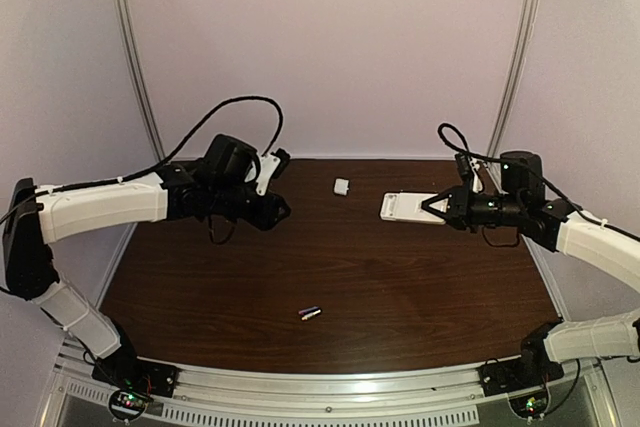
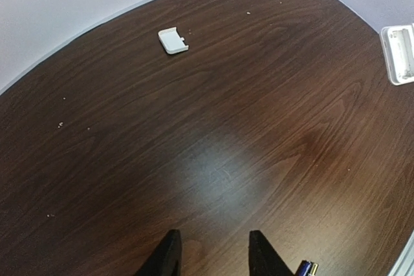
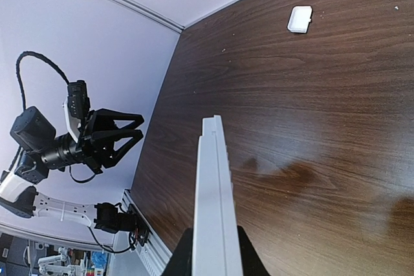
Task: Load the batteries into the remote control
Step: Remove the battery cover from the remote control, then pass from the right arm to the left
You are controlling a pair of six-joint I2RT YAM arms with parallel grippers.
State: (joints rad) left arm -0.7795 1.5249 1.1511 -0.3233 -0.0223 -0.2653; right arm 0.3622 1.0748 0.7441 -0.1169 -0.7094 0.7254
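My right gripper [image 1: 440, 207] is shut on one end of the white remote control [image 1: 405, 207] and holds it above the table at the right. In the right wrist view the remote control [image 3: 212, 192] shows edge-on, with the right gripper [image 3: 213, 260] clamped on both its sides. Two small batteries lie side by side on the table near the front middle. My left gripper [image 1: 275, 209] hovers at the left, open and empty. In the left wrist view its fingers [image 2: 169, 255] stand apart over bare wood, and the batteries lie just right of them.
A small flat white squarish plastic piece [image 1: 342, 187] lies near the back middle of the dark wooden table [image 1: 330, 267], and also shows as the white piece [image 2: 173, 40] in the left wrist view. Pale walls close the back and sides. A metal rail [image 1: 330, 382] runs along the front edge.
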